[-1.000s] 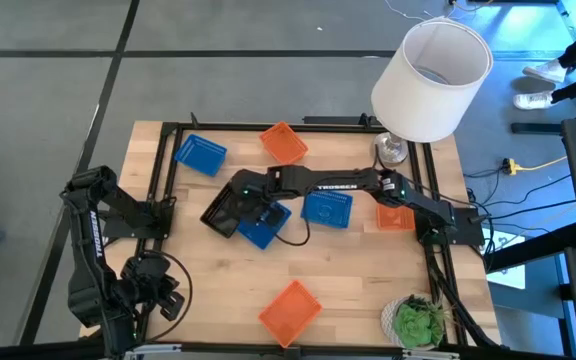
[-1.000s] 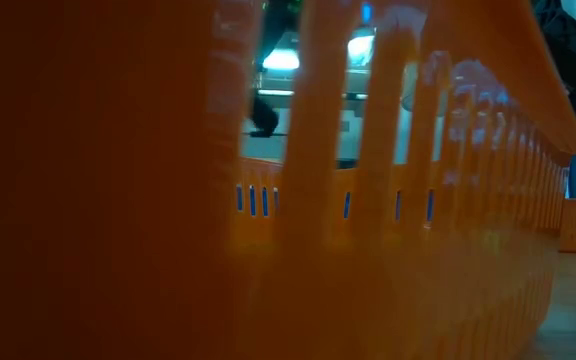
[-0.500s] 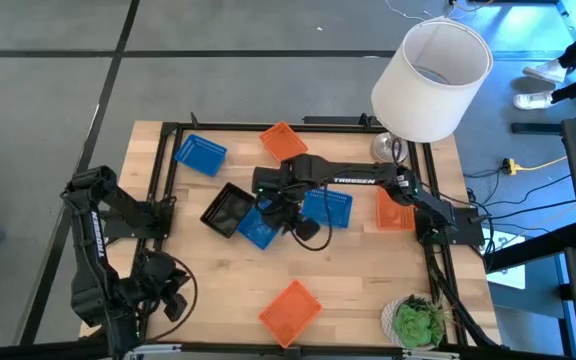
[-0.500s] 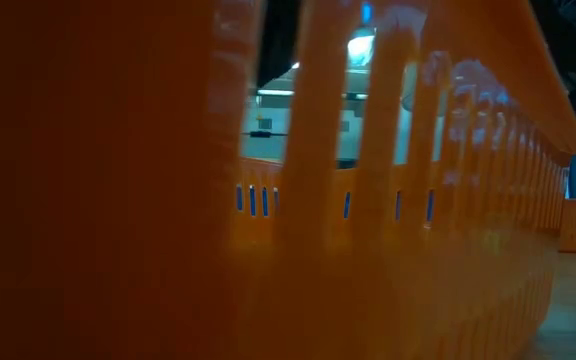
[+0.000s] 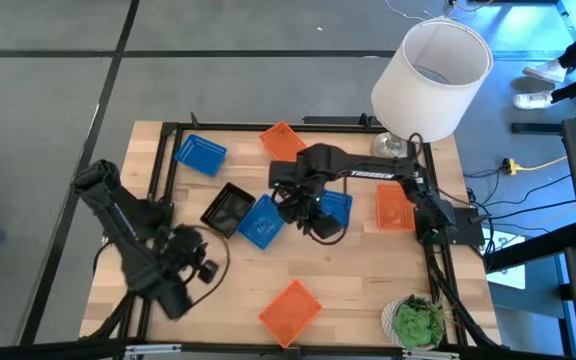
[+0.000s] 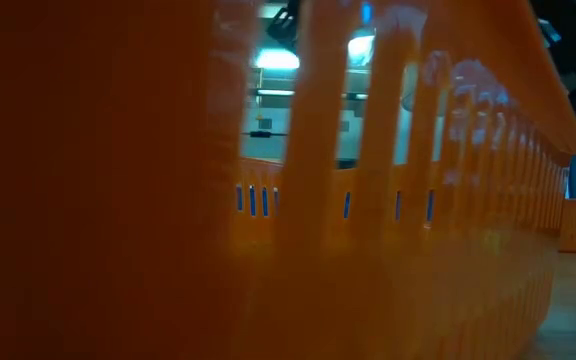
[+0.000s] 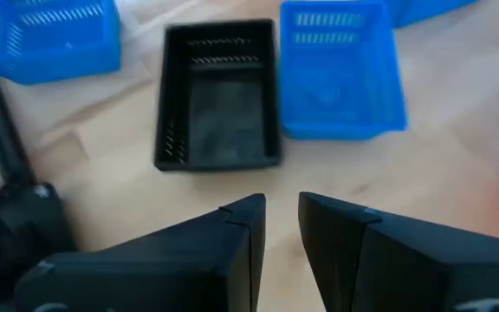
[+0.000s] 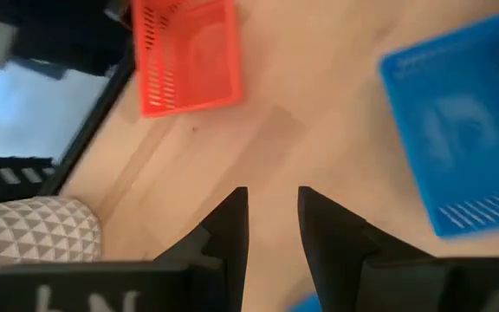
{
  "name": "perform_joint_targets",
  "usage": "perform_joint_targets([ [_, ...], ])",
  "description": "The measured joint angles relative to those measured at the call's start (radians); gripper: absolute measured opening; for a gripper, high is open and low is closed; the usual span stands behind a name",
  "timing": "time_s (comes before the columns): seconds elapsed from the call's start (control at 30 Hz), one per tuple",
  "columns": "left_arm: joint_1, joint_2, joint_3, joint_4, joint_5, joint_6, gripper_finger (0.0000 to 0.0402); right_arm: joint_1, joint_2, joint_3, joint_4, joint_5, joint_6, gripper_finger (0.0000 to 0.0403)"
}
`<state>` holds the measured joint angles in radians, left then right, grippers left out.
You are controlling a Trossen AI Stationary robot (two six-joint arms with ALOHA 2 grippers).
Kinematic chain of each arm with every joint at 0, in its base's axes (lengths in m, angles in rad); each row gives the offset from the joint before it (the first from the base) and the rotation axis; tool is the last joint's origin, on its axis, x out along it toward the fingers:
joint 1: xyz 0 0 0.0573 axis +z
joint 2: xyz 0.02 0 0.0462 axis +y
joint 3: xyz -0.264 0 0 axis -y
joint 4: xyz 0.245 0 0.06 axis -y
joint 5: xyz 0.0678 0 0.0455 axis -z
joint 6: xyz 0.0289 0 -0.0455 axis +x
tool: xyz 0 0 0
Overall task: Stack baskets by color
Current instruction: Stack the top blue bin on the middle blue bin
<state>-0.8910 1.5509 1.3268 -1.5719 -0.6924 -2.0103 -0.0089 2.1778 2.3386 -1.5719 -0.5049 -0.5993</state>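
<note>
In the high view, three blue baskets (image 5: pixel 200 154) (image 5: pixel 262 221) (image 5: pixel 333 205), three orange ones (image 5: pixel 283 141) (image 5: pixel 394 208) (image 5: pixel 290 308) and a black basket (image 5: pixel 228 209) rest on their bottoms on the wooden table. My right gripper (image 5: pixel 320 226) hovers open over the table's middle, above bare wood between a blue basket (image 8: pixel 466 130) and an orange one (image 8: pixel 184 56). My left gripper (image 5: pixel 200 262) stands open at the near left, pointing at the black basket (image 7: pixel 219 95) and a blue one (image 7: pixel 340 69). Neither gripper (image 7: pixel 281 217) (image 8: pixel 273 208) has anything between its fingers.
A large white lampshade (image 5: pixel 431 78) stands at the far right corner and a green plant (image 5: pixel 420 322) at the near right corner. A black frame (image 5: pixel 163 170) rims the table. The wall of an orange basket (image 6: pixel 268 200) fills the low view.
My right gripper has risen and drawn back from the black basket and the blue one beside it toward the table's right, turning as it went. My left arm has swung from the near left edge in over the table toward the black basket. The baskets have stayed put.
</note>
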Motion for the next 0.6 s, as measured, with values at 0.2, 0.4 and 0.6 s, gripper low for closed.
perform_joint_targets([
  [0.2, 0.154, -0.051, -0.006, 0.001, -0.001, 0.168, 0.0064, -0.004, -0.084, 0.000, 0.000, 0.178, 0.151, 0.0102],
  [0.4, 0.353, -0.103, -0.006, 0.000, 0.038, 0.210, 0.0064, -0.014, -0.169, 0.001, 0.000, 0.394, 0.442, 0.0102],
  [0.6, 0.597, -0.114, -0.006, 0.001, 0.179, 0.388, 0.0064, -0.023, -0.252, -0.004, 0.001, 0.692, 0.646, 0.0102],
])
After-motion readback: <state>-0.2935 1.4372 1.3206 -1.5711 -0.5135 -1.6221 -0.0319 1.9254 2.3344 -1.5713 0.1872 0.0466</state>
